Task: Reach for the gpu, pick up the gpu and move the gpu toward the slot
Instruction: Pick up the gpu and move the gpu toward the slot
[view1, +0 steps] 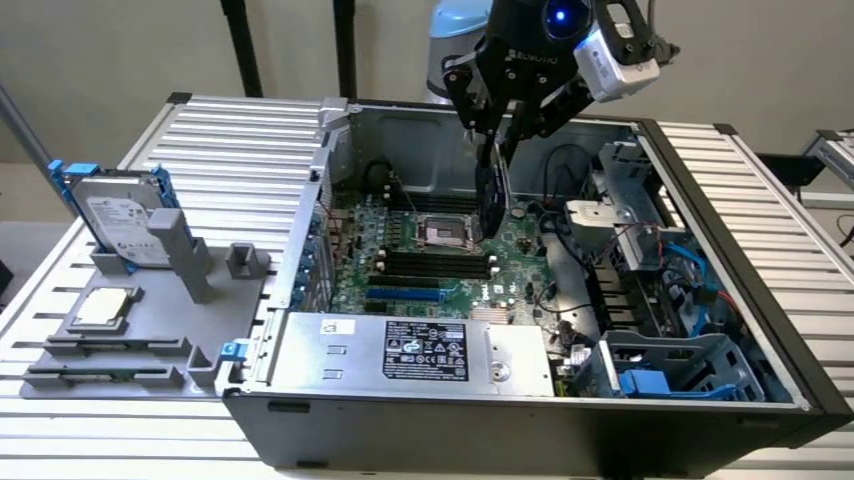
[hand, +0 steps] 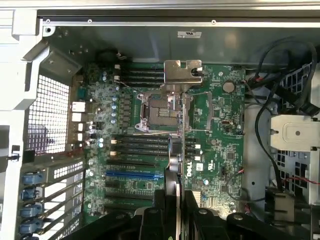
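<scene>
The gpu (view1: 495, 190) hangs edge-on as a dark, thin blade inside the open computer case (view1: 400, 430), above the green motherboard (view1: 461, 265). My gripper (view1: 509, 128) is shut on its upper edge. In the wrist view the gpu (hand: 181, 130) runs as a narrow strip across the CPU socket area, its silver end bracket (hand: 182, 75) at the far end, with my gripper (hand: 174, 202) clamped around its near end. The blue expansion slot (view1: 402, 296) (hand: 133, 175) lies on the board, below the card and toward the exterior view's left.
A grey fixture (view1: 200, 270) on the exterior view's left holds a silver hard drive with blue rails (view1: 118, 215) and a square CPU chip (view1: 104, 308). The power supply (view1: 414, 350) fills the case front. Cables (view1: 574, 270) and a drive cage (view1: 667, 370) crowd the right side.
</scene>
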